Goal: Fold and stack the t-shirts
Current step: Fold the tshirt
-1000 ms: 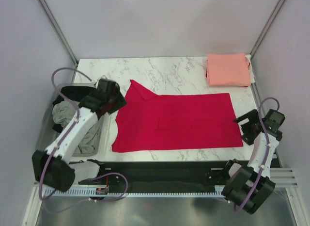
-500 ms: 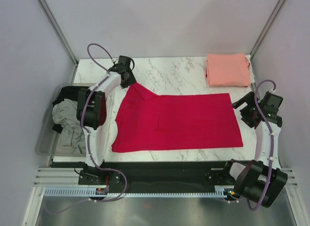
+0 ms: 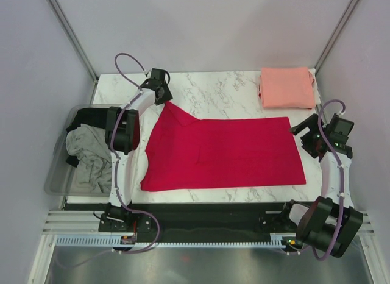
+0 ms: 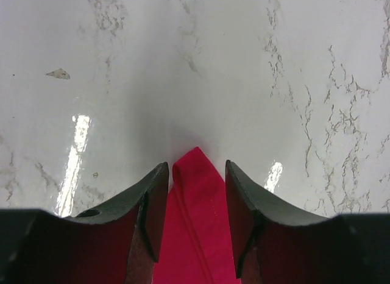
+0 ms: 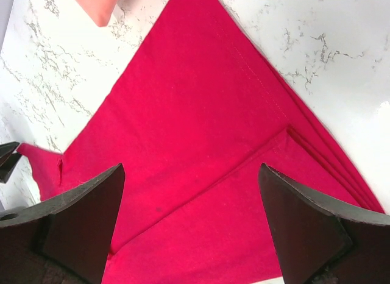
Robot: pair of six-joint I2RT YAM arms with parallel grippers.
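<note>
From above, the crimson red t-shirt (image 3: pixel 225 153) lies folded in half across the middle of the marble worktop (image 3: pixel 225 89), one sleeve pointing to the far left; a salmon pink t-shirt (image 3: pixel 286 88) sits folded at the far right corner, and a grey t-shirt (image 3: pixel 85 156) lies crumpled in the clear bin (image 3: pixel 56 185). The left tool (image 3: pixel 164 99) is at that sleeve tip and the right tool (image 3: pixel 309 136) is by the hem's far corner. The left wrist view shows its fingers (image 4: pixel 155 198) straddling the sleeve's point, though I cannot tell whether they pinch it. The right wrist view shows its tool (image 5: pixel 190 168) spread wide and released above the red cloth. The red t-shirt is already folded in half lengthwise; next, both tools likely need firm pinches before lifting the far edge over.
</note>
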